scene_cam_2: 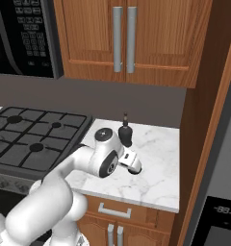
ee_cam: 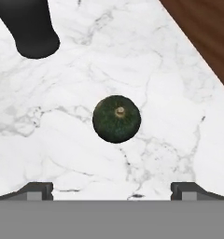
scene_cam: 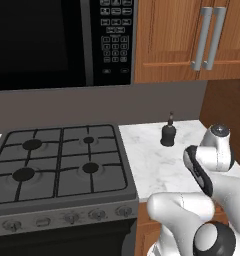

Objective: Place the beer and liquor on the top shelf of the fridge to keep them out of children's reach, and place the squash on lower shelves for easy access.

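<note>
Squash [ee_cam: 116, 118] sat mid-frame on marble counter [ee_cam: 170, 70]; liquor [ee_cam: 32, 28] was cropped at upper left; gripper [ee_cam: 112, 189] gaped wide, empty, fingertips barely visible.

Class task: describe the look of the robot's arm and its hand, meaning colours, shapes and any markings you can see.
The arm is made of smooth, rounded glossy white segments, with dark grey-black round caps and bands at the joints. No cables or markings are visible. The hand ends in two small dark grey finger tips with blocky, angled shapes.
</note>
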